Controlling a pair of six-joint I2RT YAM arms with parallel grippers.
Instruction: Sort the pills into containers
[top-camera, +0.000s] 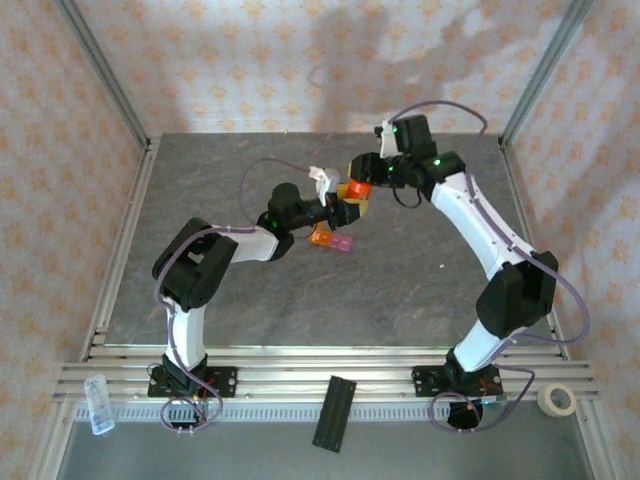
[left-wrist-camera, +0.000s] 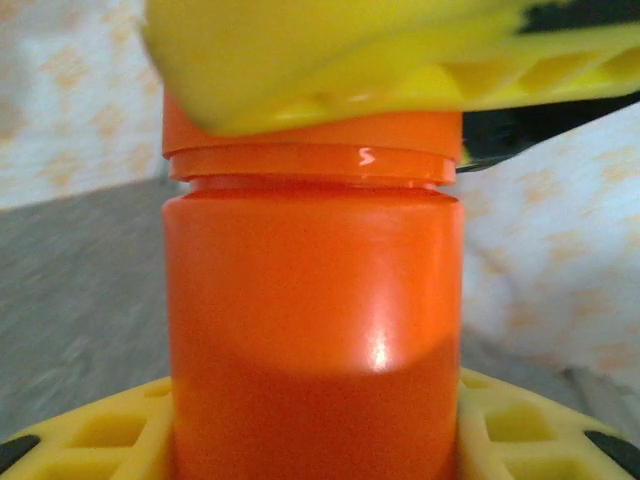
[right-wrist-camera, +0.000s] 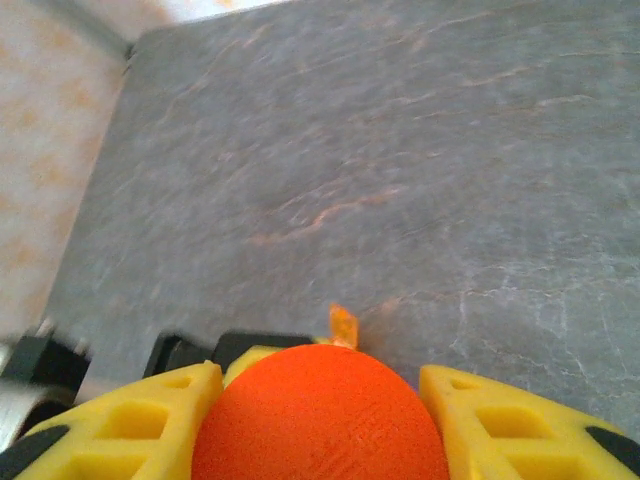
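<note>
An orange bottle (top-camera: 352, 192) hangs upright above the middle of the table, and my left gripper (top-camera: 341, 211) is shut on its body. In the left wrist view the bottle (left-wrist-camera: 315, 300) stands between my yellow fingers (left-wrist-camera: 100, 435). My right gripper (top-camera: 364, 183) comes in from the right and is shut on the bottle's cap (right-wrist-camera: 320, 400), with a yellow finger (right-wrist-camera: 130, 420) on each side. The containers (top-camera: 332, 240), a short strip with an orange end and a pink end, lie on the table just below the bottle. The pills are hidden.
The grey table (top-camera: 300, 300) has metal frame posts at its corners and patterned walls around it. On the near rail lie a black flat piece (top-camera: 335, 412), a clear plastic piece (top-camera: 98, 403) at the left and a tape roll (top-camera: 557, 399) at the right.
</note>
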